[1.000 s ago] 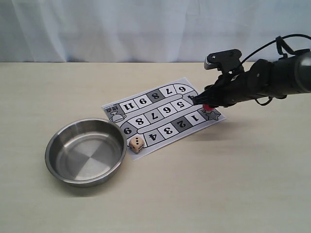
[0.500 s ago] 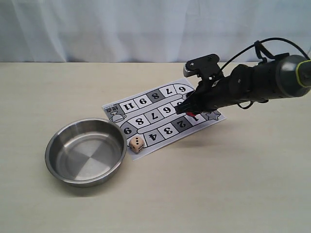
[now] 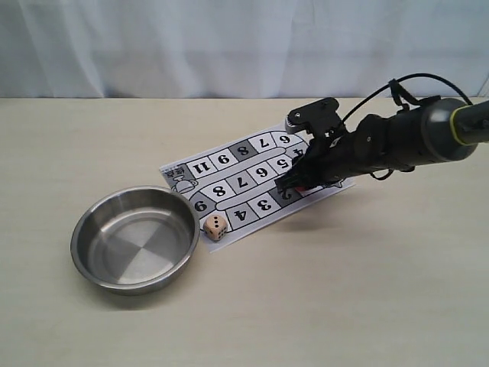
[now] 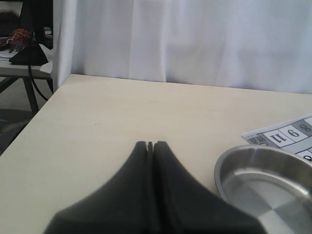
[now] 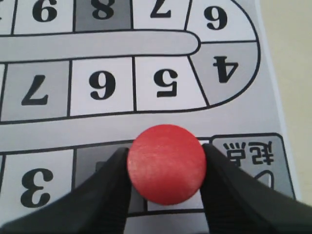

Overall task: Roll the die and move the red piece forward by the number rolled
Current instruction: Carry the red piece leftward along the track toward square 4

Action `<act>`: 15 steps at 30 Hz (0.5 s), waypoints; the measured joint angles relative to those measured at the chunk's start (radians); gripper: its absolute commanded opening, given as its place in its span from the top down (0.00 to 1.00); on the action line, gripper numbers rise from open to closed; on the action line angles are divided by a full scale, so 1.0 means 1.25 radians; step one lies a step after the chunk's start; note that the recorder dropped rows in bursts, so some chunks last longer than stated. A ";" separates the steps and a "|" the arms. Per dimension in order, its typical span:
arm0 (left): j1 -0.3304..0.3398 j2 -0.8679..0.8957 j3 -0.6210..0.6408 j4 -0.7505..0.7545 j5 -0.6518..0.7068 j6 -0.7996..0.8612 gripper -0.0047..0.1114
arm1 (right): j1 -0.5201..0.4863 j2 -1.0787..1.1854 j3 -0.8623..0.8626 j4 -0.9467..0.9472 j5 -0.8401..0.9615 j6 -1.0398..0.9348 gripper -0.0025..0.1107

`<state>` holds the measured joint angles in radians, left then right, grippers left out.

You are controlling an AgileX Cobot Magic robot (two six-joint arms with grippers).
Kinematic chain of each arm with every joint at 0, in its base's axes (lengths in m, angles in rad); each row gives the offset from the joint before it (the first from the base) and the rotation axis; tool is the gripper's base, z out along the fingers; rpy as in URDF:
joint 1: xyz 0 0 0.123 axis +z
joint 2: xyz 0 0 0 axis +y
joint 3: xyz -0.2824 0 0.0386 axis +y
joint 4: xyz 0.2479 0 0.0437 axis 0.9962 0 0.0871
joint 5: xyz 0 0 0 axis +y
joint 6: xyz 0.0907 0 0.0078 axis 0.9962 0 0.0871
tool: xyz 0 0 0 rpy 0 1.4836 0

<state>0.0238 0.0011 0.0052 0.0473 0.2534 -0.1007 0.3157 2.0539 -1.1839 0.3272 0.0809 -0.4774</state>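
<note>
The right gripper (image 3: 296, 183) reaches low over the number board (image 3: 229, 161), a paper sheet lying flat on the tan table (image 3: 367, 290). Its two black fingers (image 5: 109, 195) pinch the red piece (image 5: 166, 163) from both sides. Seen from above, the round red top sits over the line between the dark 2 square and the light square next to it, close to the corner of the board. I cannot tell if the red piece touches the paper. The die (image 3: 215, 226) rests at the near edge of the board, just beside the shiny steel bowl (image 3: 136, 191), with three dark dots showing on one face. The left gripper (image 4: 151, 146) has its fingers pressed together, with nothing between them, near the bowl.
</note>
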 measured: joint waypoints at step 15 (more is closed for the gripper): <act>0.000 0.000 0.000 0.000 0.000 0.000 0.96 | 0.058 -0.021 0.000 0.007 0.025 0.013 0.94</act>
<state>0.0238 0.0011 0.0052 0.0473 0.2534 -0.1007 0.3885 2.0276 -1.1839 0.3353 0.1127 -0.4615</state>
